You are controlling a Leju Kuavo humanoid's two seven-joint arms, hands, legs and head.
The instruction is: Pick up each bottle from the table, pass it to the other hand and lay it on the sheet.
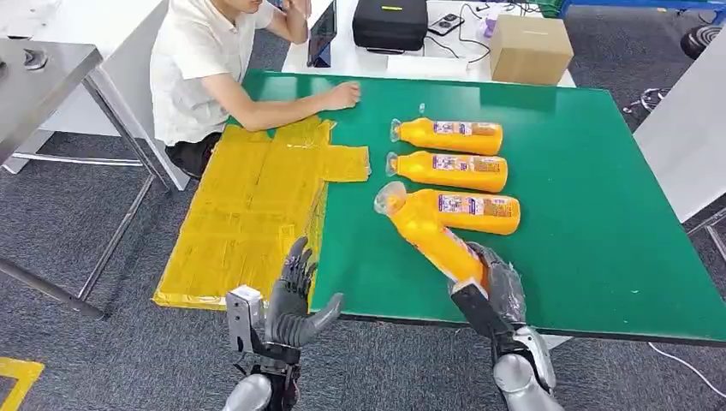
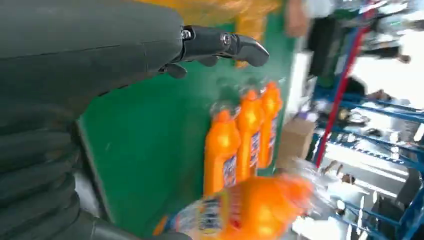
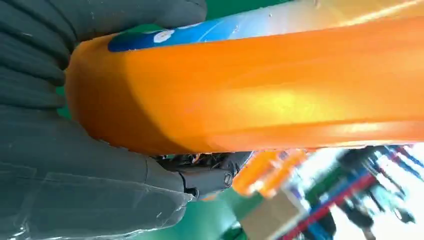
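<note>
My right hand (image 1: 495, 287) grips the base of an orange bottle (image 1: 432, 240) and holds it tilted above the green table (image 1: 599, 257), its clear cap pointing up and to the left. The right wrist view shows this bottle (image 3: 275, 85) close up in the right hand (image 3: 75, 175). Three more orange bottles lie side by side on the table: far (image 1: 449, 135), middle (image 1: 449, 171), near (image 1: 479, 214). My left hand (image 1: 295, 300) is open with fingers apart at the table's front edge, beside the yellow sheet (image 1: 257, 205). The left wrist view has the left hand (image 2: 100, 75) and the held bottle (image 2: 250, 210), blurred.
A person sits at the table's far left corner with a hand (image 1: 342, 96) resting on the green top by the sheet. Behind the table stand a cardboard box (image 1: 531, 47) and a black case (image 1: 389, 23). A grey metal table (image 1: 34, 77) stands to the left.
</note>
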